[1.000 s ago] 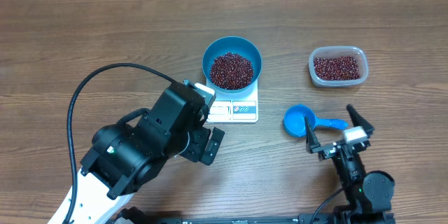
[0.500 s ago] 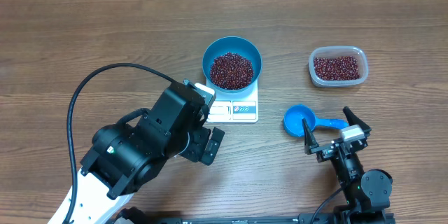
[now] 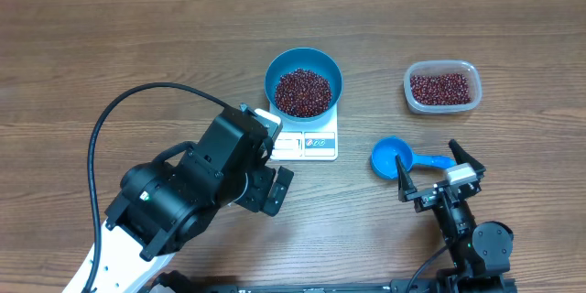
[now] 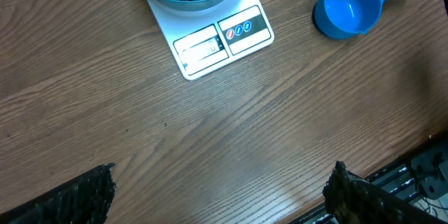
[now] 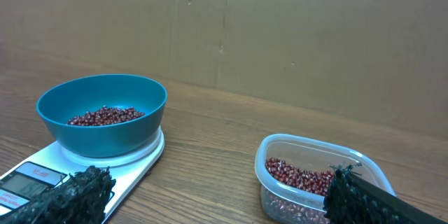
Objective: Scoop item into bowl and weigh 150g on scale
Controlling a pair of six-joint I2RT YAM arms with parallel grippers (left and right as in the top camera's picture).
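Wood-grain table carries everything, and the biggest hazard on it is the bulky left arm, which is held high beside the scale. Its left tool is spread fully wide and holds nothing, so any dip toward the scale could press on it and falsify the weight. The right tool is also wide open and empty, hovering well above the scoop's handle. If it closes off-centre on that thin handle, the scoop may twist or skid away. The blue bowl stands on the white scale, covering its far half and leaving the display clear, though the reading is too small to make out. A knock to the bowl's rim could slide it over the display or off the platform. The clear tub sits well to the right and is light enough to shift under a digging scoop. The blue scoop lies empty between tub and scale. Red beans already fill the bowl's bottom, so one overfull scoop could overshoot the target weight, and loose ones could roll off across the table.
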